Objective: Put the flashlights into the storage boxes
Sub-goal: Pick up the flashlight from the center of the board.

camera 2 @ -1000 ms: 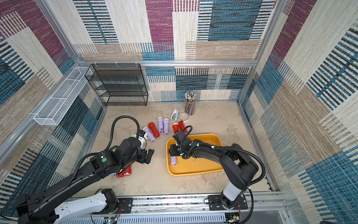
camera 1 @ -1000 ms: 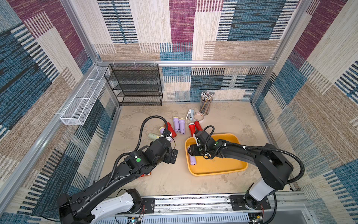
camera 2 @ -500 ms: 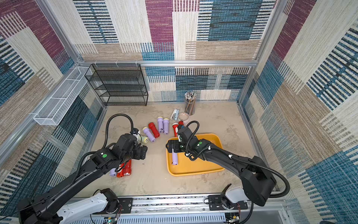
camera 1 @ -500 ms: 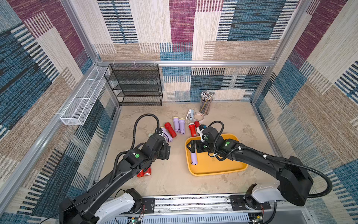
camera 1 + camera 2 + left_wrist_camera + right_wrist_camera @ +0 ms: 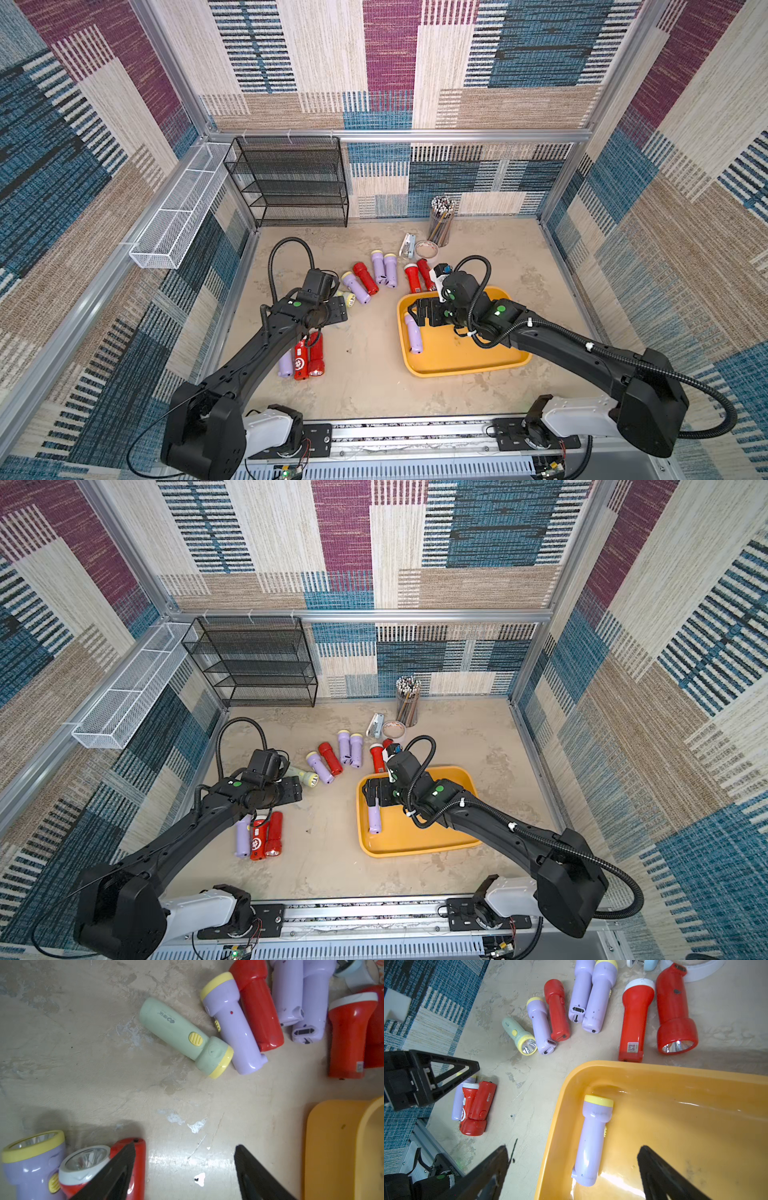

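Note:
A yellow-orange tray (image 5: 461, 357) lies right of centre, also seen at its rim (image 5: 556, 1126). One lilac flashlight (image 5: 413, 338) (image 5: 593, 1138) rests along its left wall. My right gripper (image 5: 424, 316) (image 5: 573, 1147) hovers open over that flashlight without touching it. My left gripper (image 5: 338, 311) (image 5: 185, 1145) is open above bare floor, just short of a pale green flashlight (image 5: 347, 297) (image 5: 185, 1036). Three flashlights (image 5: 307, 357), one lilac and two red, lie under the left arm. Several more red and lilac flashlights (image 5: 384, 268) lie in a row behind.
A black mesh rack (image 5: 291, 183) stands at the back left. A white wire basket (image 5: 178, 216) hangs on the left rail. A cup of pencils (image 5: 441, 218), a tape roll (image 5: 426, 248) and a small stapler (image 5: 408, 245) sit behind the flashlight row.
My right gripper has opened and let go of the lilac flashlight, which now lies in the tray. My left gripper has moved back and left towards the pale green flashlight, its jaws narrowing a little.

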Motion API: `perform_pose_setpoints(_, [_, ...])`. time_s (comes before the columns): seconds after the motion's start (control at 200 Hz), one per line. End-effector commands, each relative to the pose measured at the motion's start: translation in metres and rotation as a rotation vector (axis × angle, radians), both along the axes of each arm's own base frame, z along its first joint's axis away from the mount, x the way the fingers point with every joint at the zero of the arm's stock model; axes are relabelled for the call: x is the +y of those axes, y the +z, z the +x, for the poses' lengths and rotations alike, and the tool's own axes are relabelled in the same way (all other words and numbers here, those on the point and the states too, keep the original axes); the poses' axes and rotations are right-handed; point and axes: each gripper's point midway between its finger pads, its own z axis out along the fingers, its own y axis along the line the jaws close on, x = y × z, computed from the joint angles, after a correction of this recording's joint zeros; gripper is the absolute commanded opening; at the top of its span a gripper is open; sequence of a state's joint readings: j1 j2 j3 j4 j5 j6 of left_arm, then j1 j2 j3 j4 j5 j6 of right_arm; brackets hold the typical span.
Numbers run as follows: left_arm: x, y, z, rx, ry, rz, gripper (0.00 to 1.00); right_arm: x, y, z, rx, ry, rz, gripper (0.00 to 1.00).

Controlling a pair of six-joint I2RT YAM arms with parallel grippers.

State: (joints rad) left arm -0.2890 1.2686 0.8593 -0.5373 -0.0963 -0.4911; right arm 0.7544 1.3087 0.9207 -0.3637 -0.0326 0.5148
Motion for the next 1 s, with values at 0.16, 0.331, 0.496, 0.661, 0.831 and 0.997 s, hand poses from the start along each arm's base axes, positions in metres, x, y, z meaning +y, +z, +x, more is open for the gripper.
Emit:
perform_pose_setpoints(0.16, [0.027, -0.021, 0.046, 0.015, 0.199, -0.167, 0.79, 0.000, -0.005, 0.012, -0.054, 0.008, -0.059, 1.00])
perform_pose_setpoints(0.331, [0.024, -0.034, 0.066, 0.066, 0.206, -0.209, 0.75, -0.004, -0.004, 0.019, -0.071, 0.003, -0.062, 1.00])
perform_pose_setpoints(0.496, [0.028, -0.033, 0.079, 0.064, 0.222, -0.182, 0.76, -0.013, -0.005, 0.027, -0.072, -0.014, -0.061, 1.00])
perform_pose_setpoints(0.661, [0.029, -0.036, 0.088, 0.089, 0.245, -0.175, 0.77, -0.022, -0.007, 0.035, -0.063, -0.031, -0.050, 1.00])
perform_pose_setpoints(0.831, [0.031, -0.048, 0.093, 0.123, 0.268, -0.164, 0.77, -0.028, -0.004, 0.041, -0.071, -0.044, -0.048, 1.00])
perform_pose_setpoints(0.997, [0.029, -0.058, 0.098, 0.144, 0.280, -0.172, 0.76, -0.032, -0.005, 0.043, -0.072, -0.055, -0.048, 1.00])
